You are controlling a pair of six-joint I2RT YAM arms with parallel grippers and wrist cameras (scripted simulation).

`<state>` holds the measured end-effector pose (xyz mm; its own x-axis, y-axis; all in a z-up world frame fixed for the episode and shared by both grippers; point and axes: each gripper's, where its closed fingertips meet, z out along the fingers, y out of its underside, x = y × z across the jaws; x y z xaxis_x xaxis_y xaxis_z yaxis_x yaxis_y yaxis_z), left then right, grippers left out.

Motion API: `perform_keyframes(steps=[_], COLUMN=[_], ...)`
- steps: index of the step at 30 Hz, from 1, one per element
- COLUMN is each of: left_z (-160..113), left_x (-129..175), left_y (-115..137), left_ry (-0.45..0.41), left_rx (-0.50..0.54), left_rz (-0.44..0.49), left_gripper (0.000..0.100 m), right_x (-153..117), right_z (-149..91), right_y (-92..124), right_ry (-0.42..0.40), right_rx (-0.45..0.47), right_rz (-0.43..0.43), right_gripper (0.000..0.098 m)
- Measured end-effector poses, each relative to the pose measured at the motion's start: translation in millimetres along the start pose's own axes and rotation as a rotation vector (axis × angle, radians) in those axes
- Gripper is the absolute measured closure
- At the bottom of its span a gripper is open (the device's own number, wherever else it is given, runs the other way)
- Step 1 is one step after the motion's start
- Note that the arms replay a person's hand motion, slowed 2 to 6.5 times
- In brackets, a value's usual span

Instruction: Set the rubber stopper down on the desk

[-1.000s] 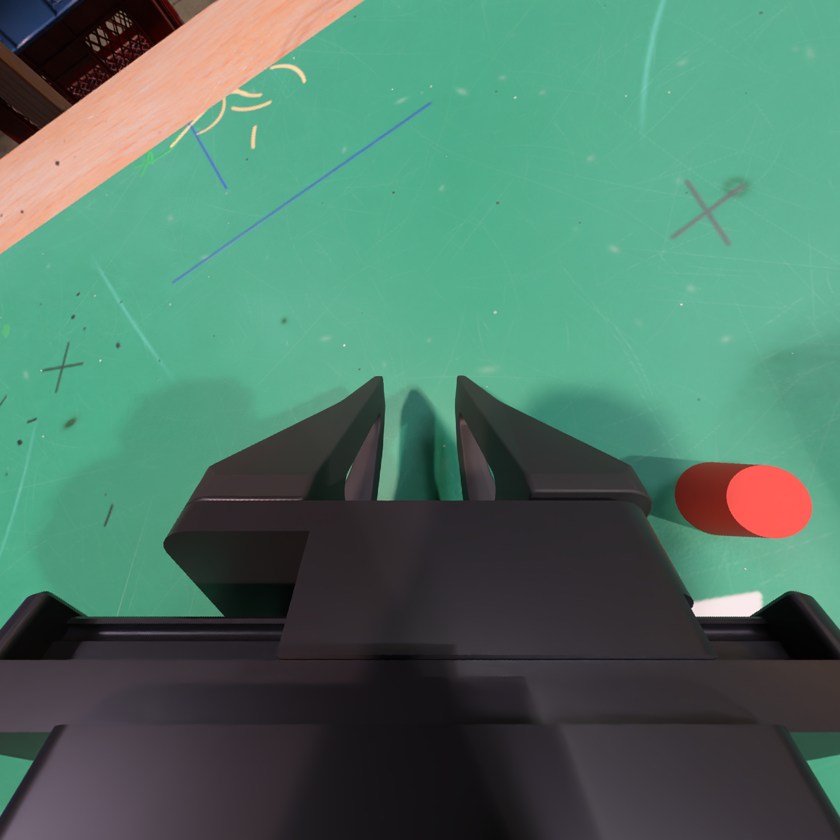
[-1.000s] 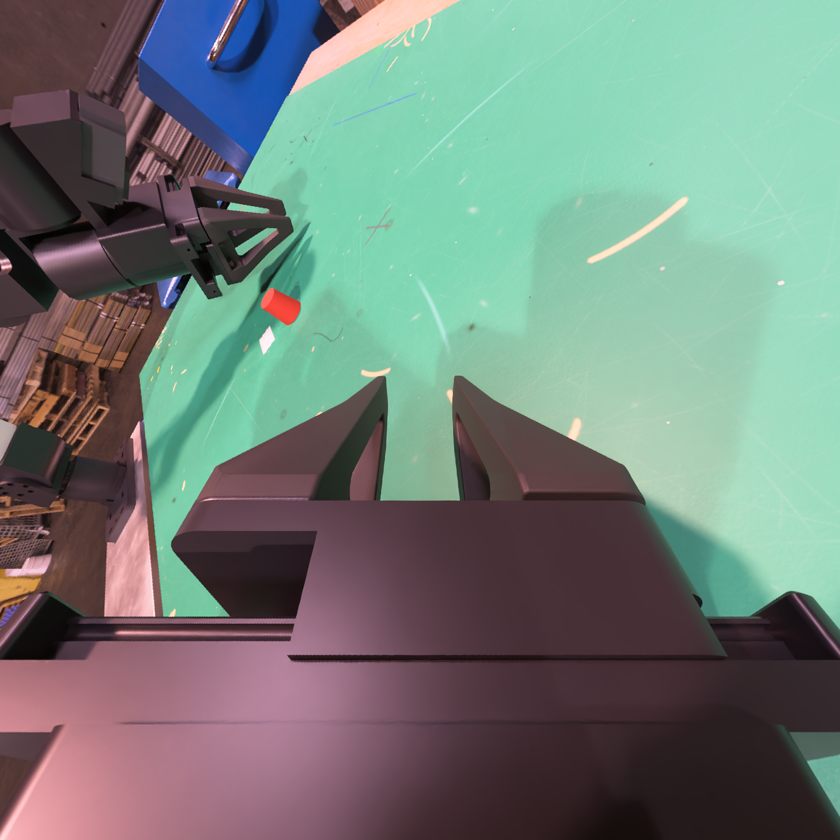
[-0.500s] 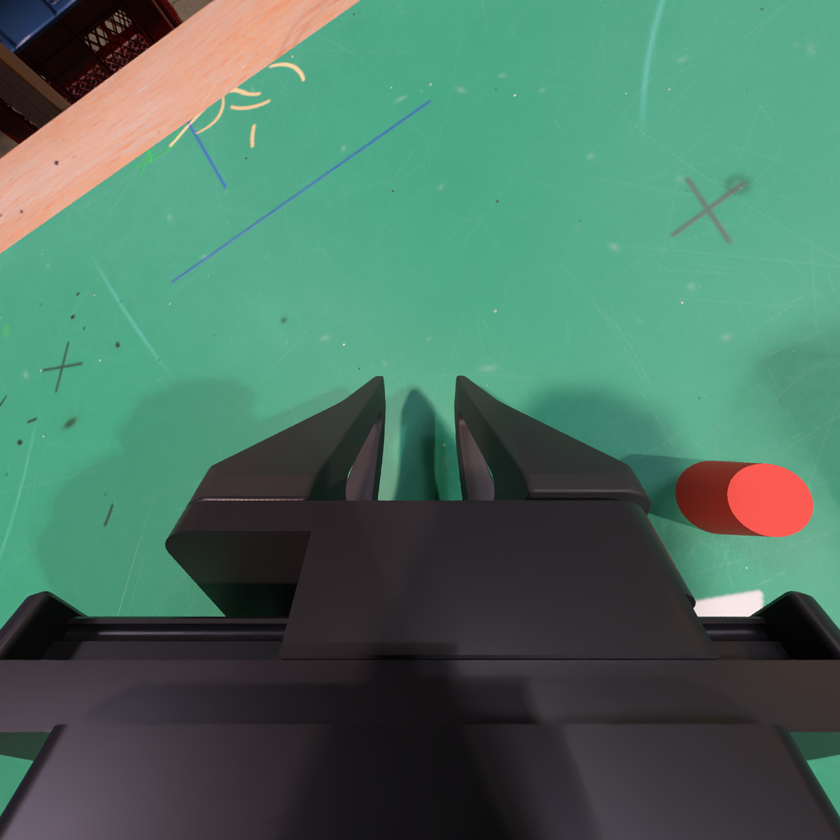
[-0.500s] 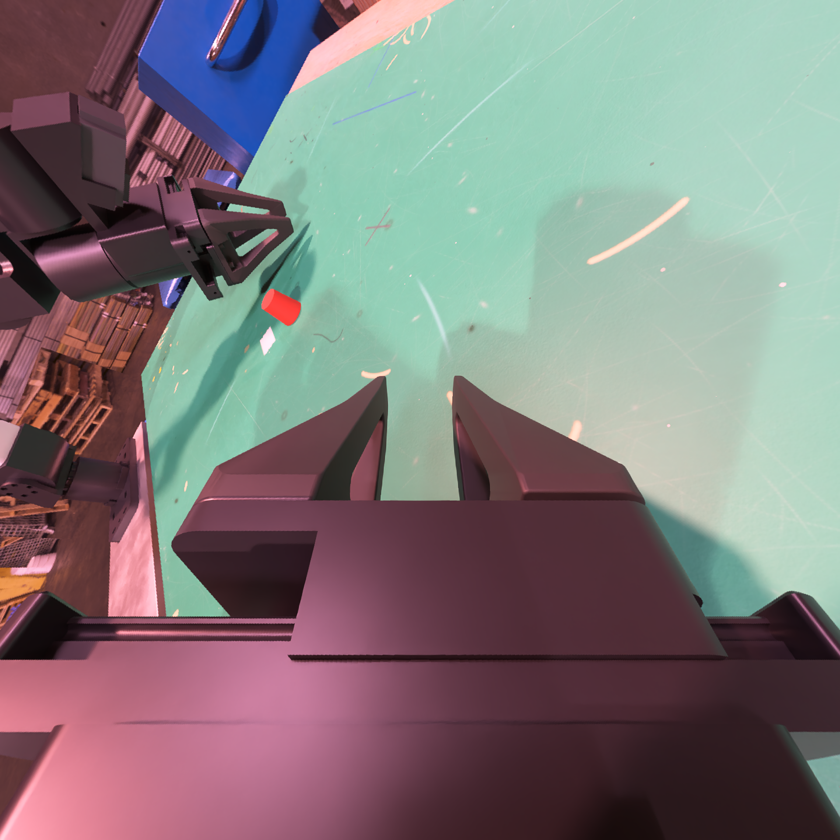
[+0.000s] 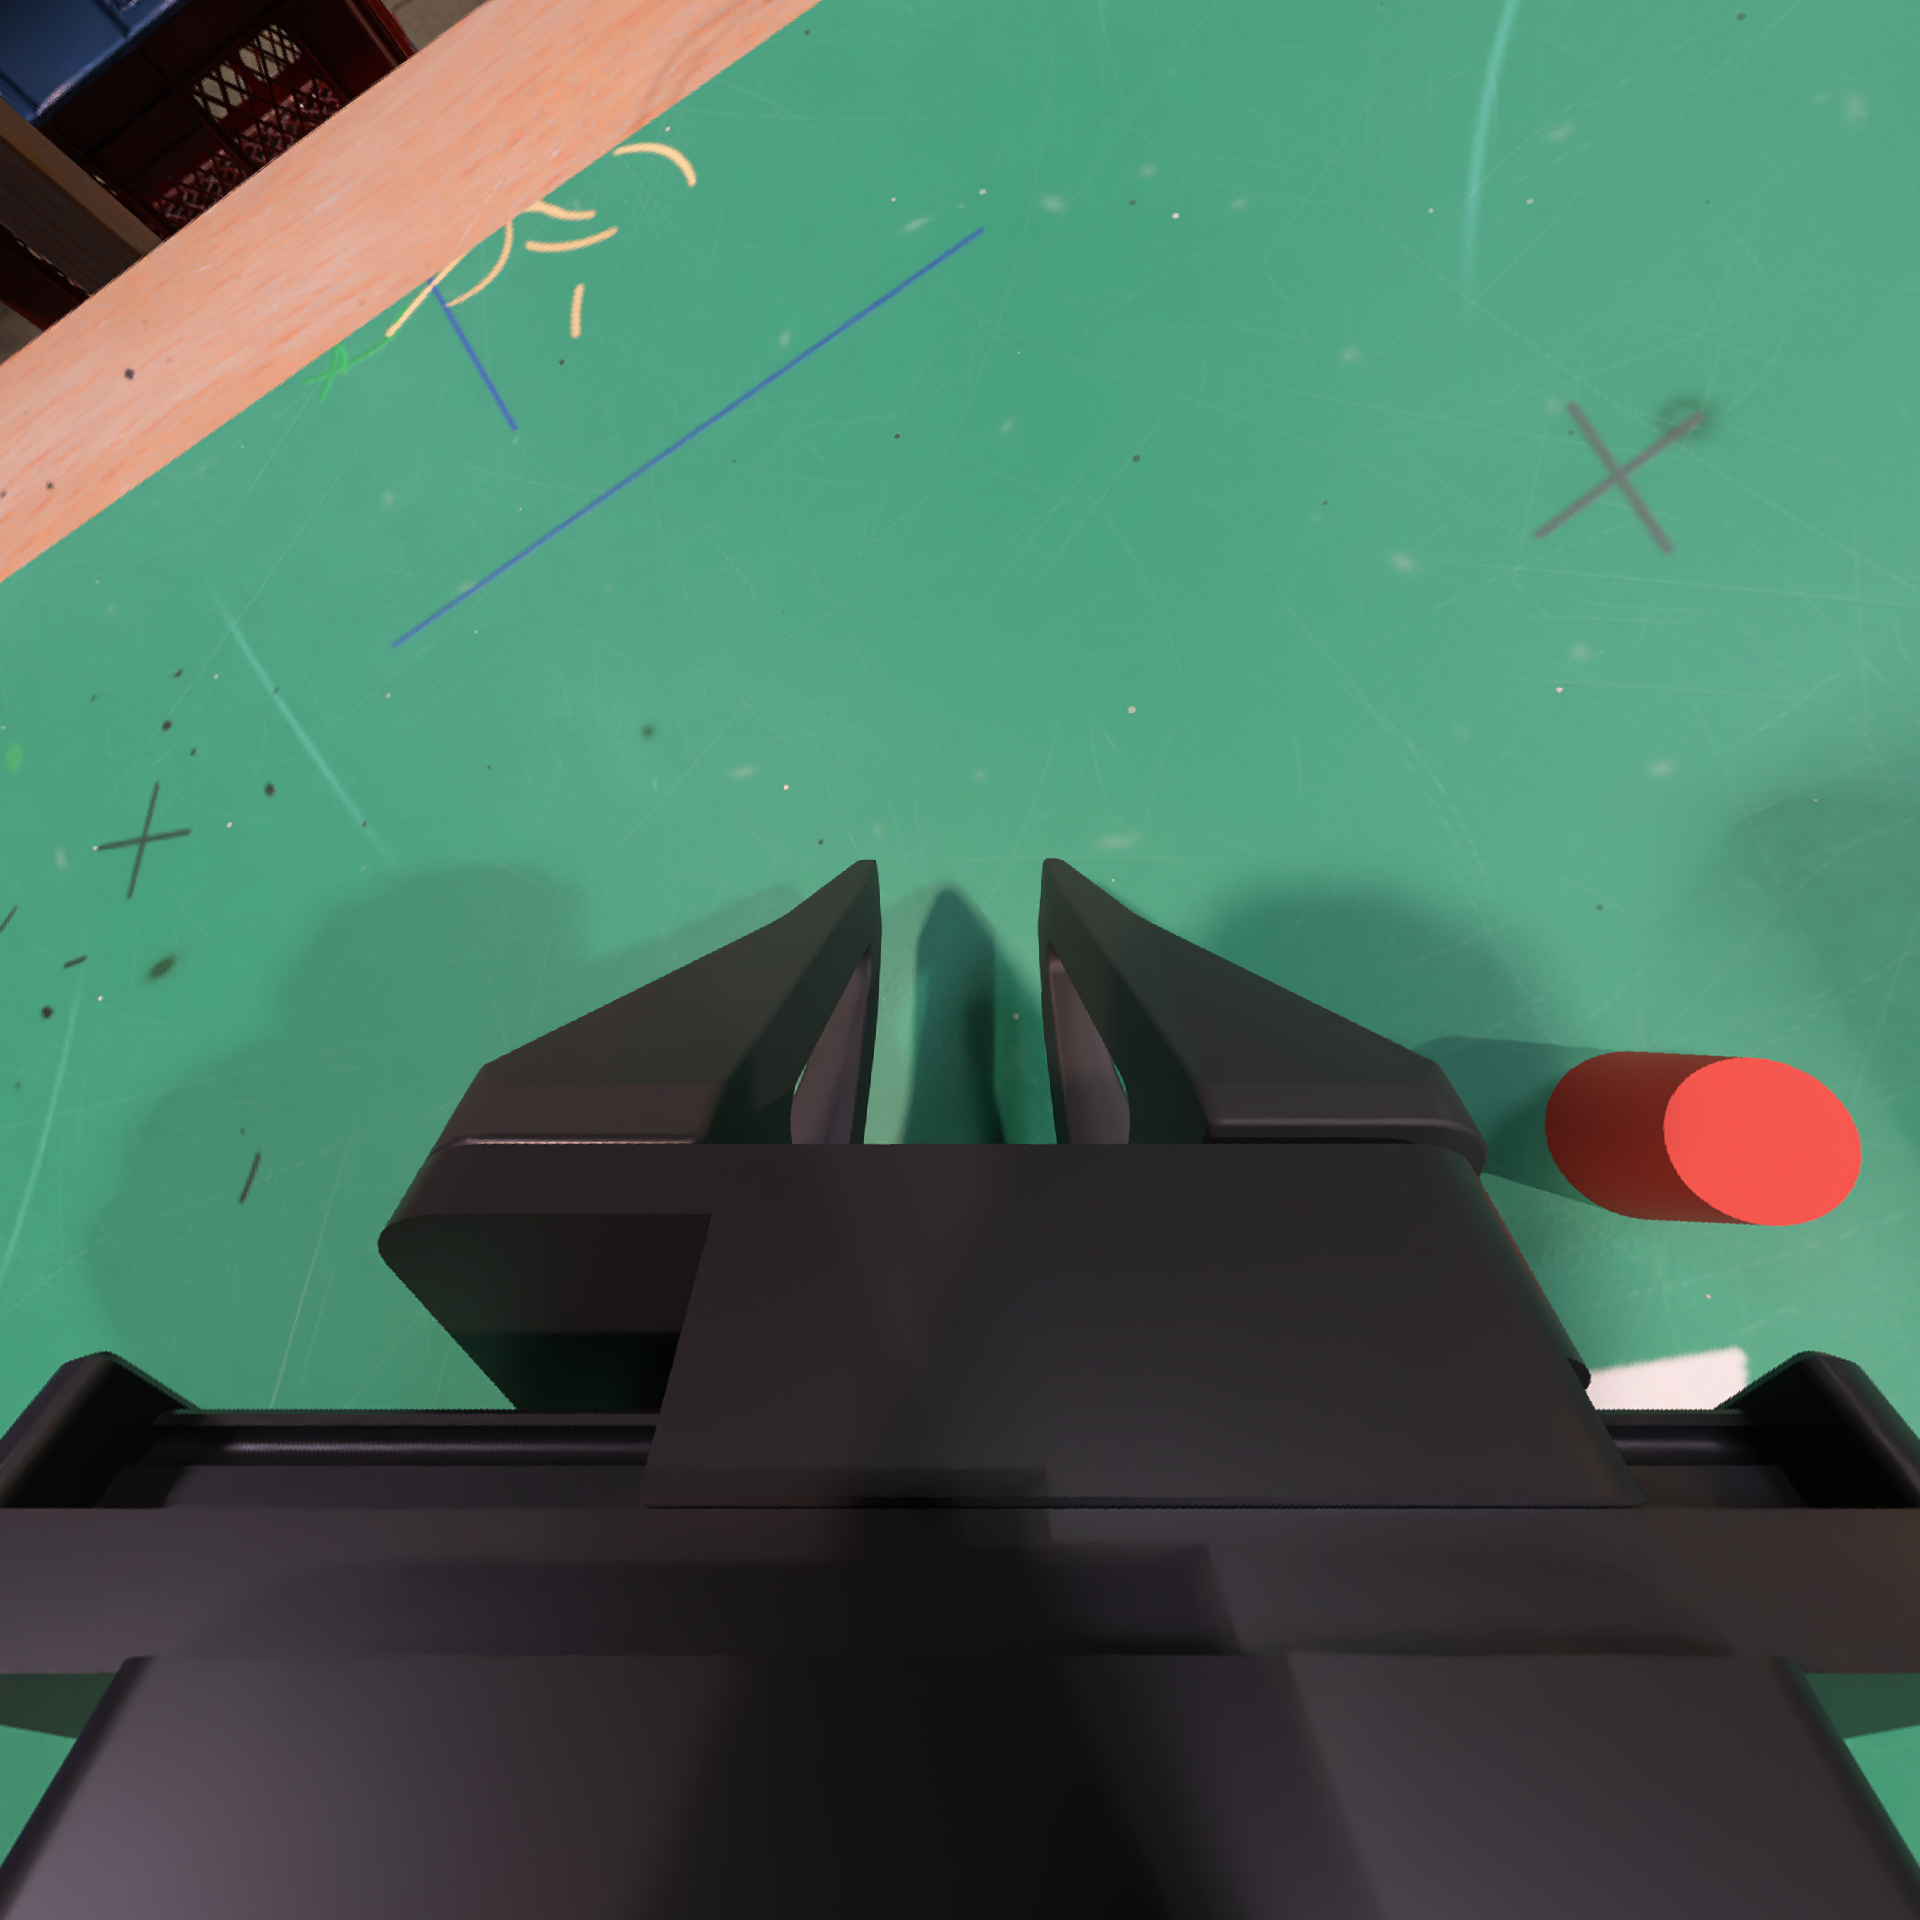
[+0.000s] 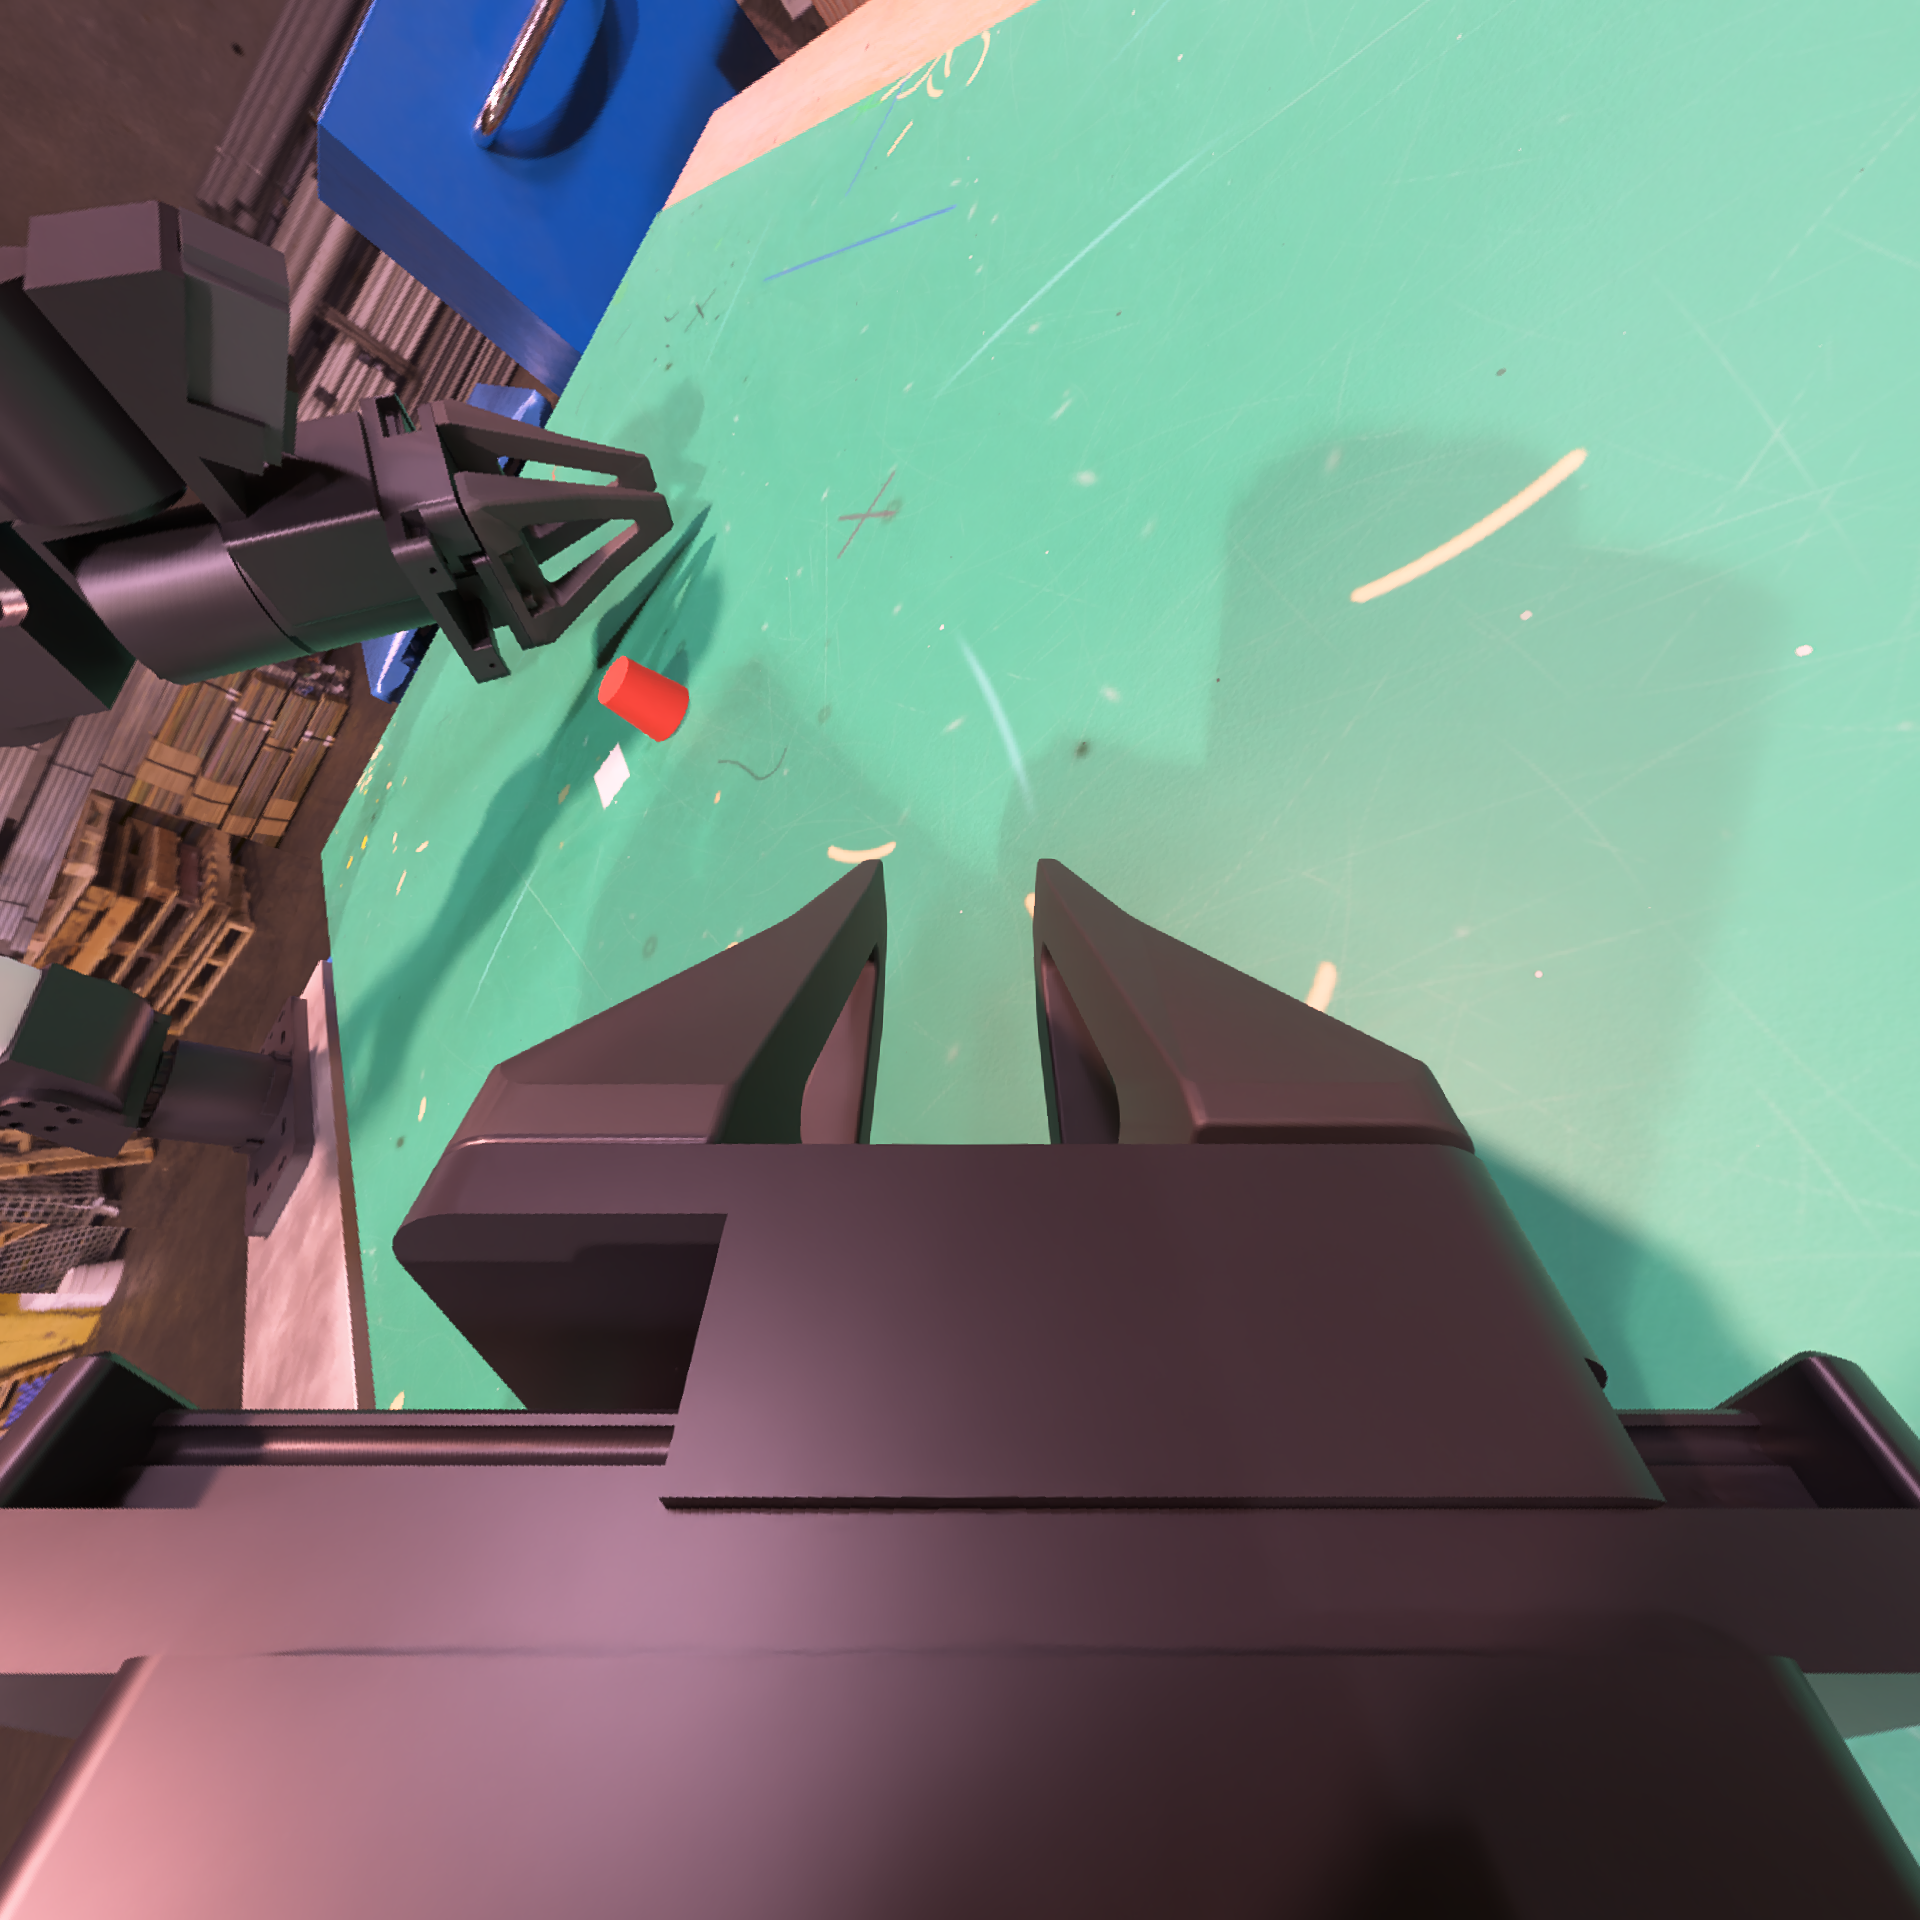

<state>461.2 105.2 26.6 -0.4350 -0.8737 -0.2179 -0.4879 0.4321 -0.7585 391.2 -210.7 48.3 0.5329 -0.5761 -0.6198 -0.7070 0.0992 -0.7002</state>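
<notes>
The small red cylindrical rubber stopper (image 5: 1704,1138) stood upright on the green tabletop (image 5: 1143,571), off to the right of the left gripper (image 5: 958,878) and a little behind the tips of its fingers (image 5: 810,997), level with the base of the right-hand finger rather than between the two. Its long axis ran straight up from the tabletop, with one flat round end turned toward the camera. Nothing touched it. The fingers of the left gripper stood narrowly parted with only bare tabletop and their own shadow between them, holding nothing.

In the right wrist view the same stopper (image 6: 644,698) showed far ahead and to the left of the right gripper (image 6: 958,878), just beside the tips of the left arm's fingers. The right gripper's fingers (image 6: 821,997) were likewise narrowly parted and empty. The left arm was plainly the nearer; the right was well apart from the stopper.

Judging by this, the stopper already rested on the surface, so the task looked done or nearly so, and any further move would only need the left arm to draw clear without nudging a cylinder that could tip over.

The tabletop was a scuffed green mat with pen marks, crosses and a small white scrap (image 5: 1662,1387) near the stopper, edged by a bare wooden strip (image 5: 260,270). Beyond it stood a blue box with a metal handle (image 6: 499,156) and stacked wooden pallets (image 6: 166,810).
</notes>
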Motion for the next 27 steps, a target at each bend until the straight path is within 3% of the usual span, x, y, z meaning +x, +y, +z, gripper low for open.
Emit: perform_keyframes(steps=[27], left_z=[0.4], left_x=[0.5], left_y=[-0.1], left_ry=[0.001], left_rx=[-0.005], left_rz=[0.006], left_gripper=[0.075], right_x=[-0.9], right_z=[-0.1], right_y=[-0.4], right_ry=[-0.005], right_rx=[0.002], right_rz=[0.006], right_gripper=[0.0737])
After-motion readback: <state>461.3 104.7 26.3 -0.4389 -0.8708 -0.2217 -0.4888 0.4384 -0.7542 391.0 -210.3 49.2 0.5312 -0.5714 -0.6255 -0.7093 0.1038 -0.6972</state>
